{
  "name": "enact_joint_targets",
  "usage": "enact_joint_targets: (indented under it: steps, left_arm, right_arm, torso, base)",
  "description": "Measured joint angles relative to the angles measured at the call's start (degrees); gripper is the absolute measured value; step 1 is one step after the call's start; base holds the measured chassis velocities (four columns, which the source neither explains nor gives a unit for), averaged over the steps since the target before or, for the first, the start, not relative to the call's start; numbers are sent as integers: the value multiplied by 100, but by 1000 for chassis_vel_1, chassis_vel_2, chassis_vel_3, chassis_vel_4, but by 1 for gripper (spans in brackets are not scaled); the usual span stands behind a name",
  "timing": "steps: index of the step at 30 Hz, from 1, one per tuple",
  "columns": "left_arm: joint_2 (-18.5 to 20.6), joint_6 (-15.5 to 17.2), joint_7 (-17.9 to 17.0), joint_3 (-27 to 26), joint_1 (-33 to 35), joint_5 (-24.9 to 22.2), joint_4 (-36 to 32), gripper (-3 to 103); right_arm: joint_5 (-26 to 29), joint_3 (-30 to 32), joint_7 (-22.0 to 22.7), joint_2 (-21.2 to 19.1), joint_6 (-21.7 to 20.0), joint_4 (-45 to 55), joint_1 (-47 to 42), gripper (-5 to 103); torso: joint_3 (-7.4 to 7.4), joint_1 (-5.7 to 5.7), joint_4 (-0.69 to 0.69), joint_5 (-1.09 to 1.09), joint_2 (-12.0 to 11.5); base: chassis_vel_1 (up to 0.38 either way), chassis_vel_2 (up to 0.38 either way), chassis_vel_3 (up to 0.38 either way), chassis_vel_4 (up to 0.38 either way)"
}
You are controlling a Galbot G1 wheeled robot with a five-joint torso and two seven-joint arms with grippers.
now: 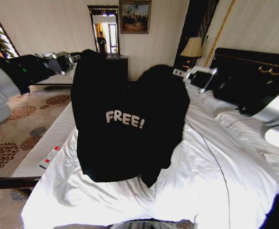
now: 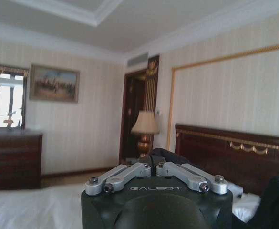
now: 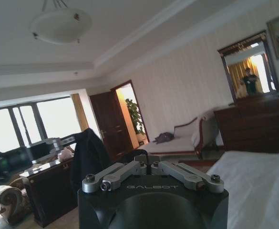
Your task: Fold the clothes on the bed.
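Shirt up in the air! The black T-shirt (image 1: 129, 129) hangs in front of the head camera, white "FREE!" lettering facing us, its hem hanging clear above the white duvet of the bed (image 1: 211, 181). The left gripper (image 1: 75, 58) sits at the shirt's upper corner on the robot's left, fingers pinched together on a bunch of black fabric; in the left wrist view the left gripper (image 2: 153, 164) has its linkages drawn in, with dark cloth bulging just past the tips. Over on the other side, the right gripper (image 1: 189, 76) clamps the opposite shoulder, and the right wrist view shows that right gripper (image 3: 146, 160) closed on a dark fold too. The garment sags in the middle between the two holds. Beyond it stand the dark headboard (image 1: 253, 62) and a bedside lamp (image 1: 192, 47).
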Motion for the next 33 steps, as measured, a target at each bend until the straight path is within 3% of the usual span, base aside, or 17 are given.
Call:
enact_joint_targets:
  steps: [6,10,11,12,14,15,18,20,21,23,25,29,33]
  left_arm:
    - [-280,357,-600,80,224,-52,-153,0]
    - [-607,250,-678,562,598,669,-199,0]
    - [-607,250,-678,562,598,669,-199,0]
    - [-667,223,-661,611,755,871,-181,0]
    - [-841,112,-444,687,1432,1714,-51,0]
    - [-841,112,-444,687,1432,1714,-51,0]
    - [-1186,35,-264,875,2253,2686,235,0]
    - [-1235,30,-243,921,2325,2799,269,0]
    - [-1390,17,-191,1081,2490,3117,355,0]
    - [-1619,14,-148,1436,2555,3545,476,0]
    - [-1695,14,-147,1575,2543,3678,531,0]
    - [-2273,-4,-158,2470,2309,4432,983,0]
    - [-2723,-11,-176,3111,1989,4811,1451,0]
  right_arm:
    - [-231,-65,-7,224,-36,-24,-232,0]
    - [-813,-179,-71,580,-138,-294,-745,0]
    - [-813,-179,-71,580,-138,-294,-745,0]
    - [-935,-204,-87,665,-167,-381,-862,0]
    - [-1445,-344,-231,970,-315,-730,-1228,0]
    - [-1445,-344,-231,970,-315,-730,-1228,0]
    - [-2268,-824,-520,1544,-501,-1245,-1482,0]
    - [-2376,-932,-552,1649,-516,-1329,-1482,0]
    - [-2585,-1177,-612,1897,-536,-1521,-1458,0]
    - [-2869,-1532,-669,2231,-554,-1822,-1390,0]
    - [-2963,-1641,-693,2340,-558,-1928,-1365,0]
    - [-3565,-2308,-863,2967,-585,-2674,-1199,0]
    - [-4072,-2692,-1018,3324,-585,-3339,-1075,0]
  torso:
    - [0,0,1,-3,0]
    - [1,1,-1,-3,0]
    - [1,1,-1,-3,0]
    - [1,1,-1,-2,0]
    - [1,1,-1,-1,0]
    - [1,1,-1,-1,0]
    - [1,1,-1,-2,0]
    - [1,1,0,-3,0]
    - [1,1,0,-3,0]
    - [1,1,2,-3,0]
    - [1,1,1,-3,0]
    - [1,1,0,-2,0]
    - [2,1,0,-4,0]
  base:
    - [0,0,0,0]
    - [0,0,0,0]
    - [0,0,0,0]
    - [0,0,0,0]
    - [0,0,0,0]
    - [0,0,0,0]
    - [0,0,0,0]
    - [0,0,0,0]
    - [0,0,0,0]
    - [0,0,0,0]
    - [0,0,0,0]
    - [0,0,0,0]
    - [0,0,0,0]
